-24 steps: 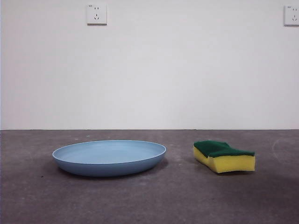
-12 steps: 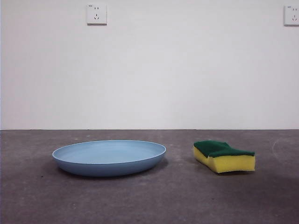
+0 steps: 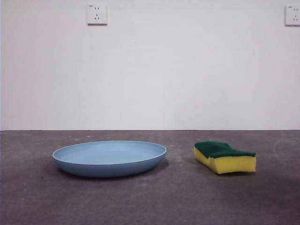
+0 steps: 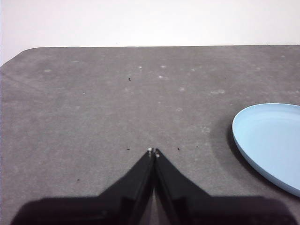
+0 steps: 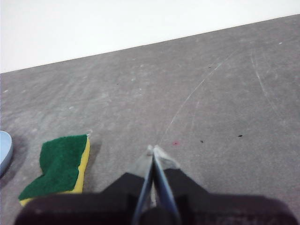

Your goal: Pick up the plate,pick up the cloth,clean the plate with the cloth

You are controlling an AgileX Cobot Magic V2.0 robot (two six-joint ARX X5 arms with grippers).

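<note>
The light-blue plate [image 3: 110,158] lies flat on the grey table, left of centre in the front view. The cloth, a yellow sponge with a green top [image 3: 224,157], lies to its right, apart from it. My left gripper [image 4: 153,152] is shut and empty above bare table, with the plate's edge [image 4: 269,140] off to one side. My right gripper [image 5: 153,150] is shut and empty above bare table, with the sponge [image 5: 60,166] off to one side. Neither gripper shows in the front view.
A white wall stands behind the table with two sockets [image 3: 97,14] high on it. The table's far edge and rounded corner [image 4: 28,50] show in the left wrist view.
</note>
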